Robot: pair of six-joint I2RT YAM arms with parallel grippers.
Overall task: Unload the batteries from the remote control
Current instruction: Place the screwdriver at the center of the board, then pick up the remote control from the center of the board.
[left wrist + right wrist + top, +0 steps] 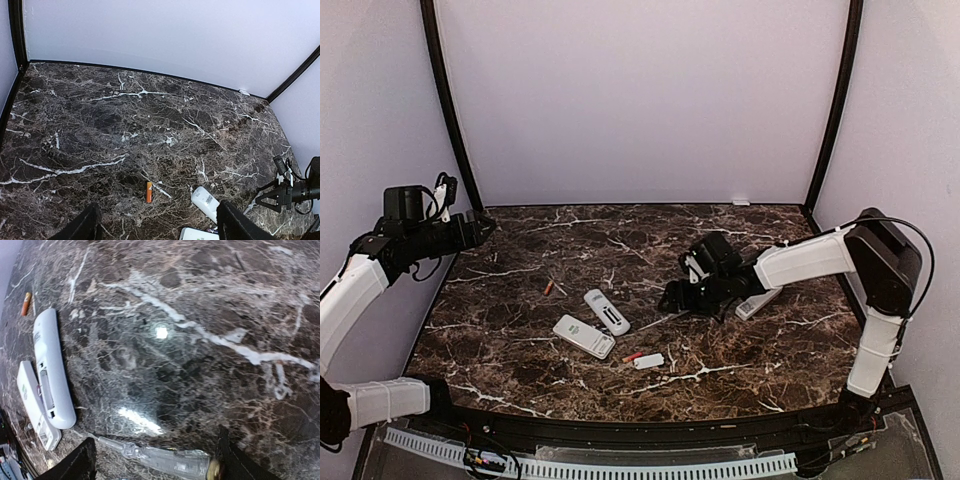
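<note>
Tabletop glossy marble; remote smooth white plastic.

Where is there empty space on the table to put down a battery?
Most bare table lies along the back wall, behind the orange battery and the right end effector. The front right corner is free too. The middle is crowded: a remote, a second remote, a red battery, a white cover.

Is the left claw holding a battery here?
No, the left claw stands open and empty, with the orange battery lying on the table.
</note>
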